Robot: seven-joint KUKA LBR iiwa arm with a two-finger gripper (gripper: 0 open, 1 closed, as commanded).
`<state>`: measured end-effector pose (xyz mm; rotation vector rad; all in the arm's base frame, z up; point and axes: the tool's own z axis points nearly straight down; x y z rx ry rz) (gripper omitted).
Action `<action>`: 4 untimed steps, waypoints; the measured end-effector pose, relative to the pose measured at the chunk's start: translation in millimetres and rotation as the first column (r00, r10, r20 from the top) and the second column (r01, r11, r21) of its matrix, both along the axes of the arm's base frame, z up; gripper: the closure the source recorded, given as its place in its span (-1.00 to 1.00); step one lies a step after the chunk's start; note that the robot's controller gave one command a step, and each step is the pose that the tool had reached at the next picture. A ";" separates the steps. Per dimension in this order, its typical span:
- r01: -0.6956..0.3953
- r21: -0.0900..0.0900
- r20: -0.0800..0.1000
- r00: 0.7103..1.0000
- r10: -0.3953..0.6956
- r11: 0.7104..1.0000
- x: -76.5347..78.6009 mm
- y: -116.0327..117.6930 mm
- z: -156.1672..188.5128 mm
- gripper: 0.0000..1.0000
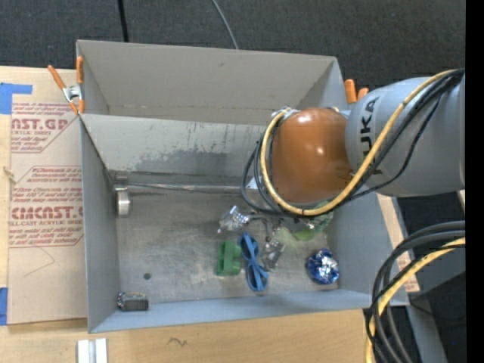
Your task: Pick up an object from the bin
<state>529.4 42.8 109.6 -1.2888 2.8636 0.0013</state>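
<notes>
One arm (412, 138) comes in from the right edge of the frame, its grey link lying across the bin's right wall. Its wrist bends down into the bin (189, 138) under a round orange cover (306, 157) at right of centre. Black and yellow cables (265, 169) loop round the cover's left side and lower edge. The gripper (268, 246) hangs below the cover, toward the lower middle of the frame. Most of it is hidden by the cover and cables, and only dark parts show near the floor.

Those dark parts sit just beside, perhaps touching, the upper right of a blue piece (253, 267) with crossed loops, which lies on the floor at lower centre. I cannot tell whether the gripper is spread or pressed together, nor whether it pinches anything.

A green block (228, 258) lies just left of the blue piece, nearly touching it. A silver scrap (234, 218) sits above the block, near the cables. A pale green thing (304, 230) peeks out under the cover's lower edge. A blue and white ball (323, 267) rests to the right, near the bin's lower right corner.

Well apart from these, a metal cylinder (122, 202) lies by the left wall, and a small dark bit (132, 302) sits in the lower left corner.
</notes>
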 end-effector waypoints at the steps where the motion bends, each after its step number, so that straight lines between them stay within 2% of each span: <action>1: -0.264 0.001 0.003 0.965 0.264 0.965 1.3 -0.2 -38.0 -1.00; 2: -0.467 -0.001 0.007 0.884 0.467 0.884 -17.1 5.9 -37.8 -1.00; 3: -0.466 -0.004 0.004 0.885 0.466 0.885 -16.4 4.3 -36.3 1.00; 4: -0.464 -0.001 0.004 0.886 0.464 0.886 -15.6 5.7 10.9 1.00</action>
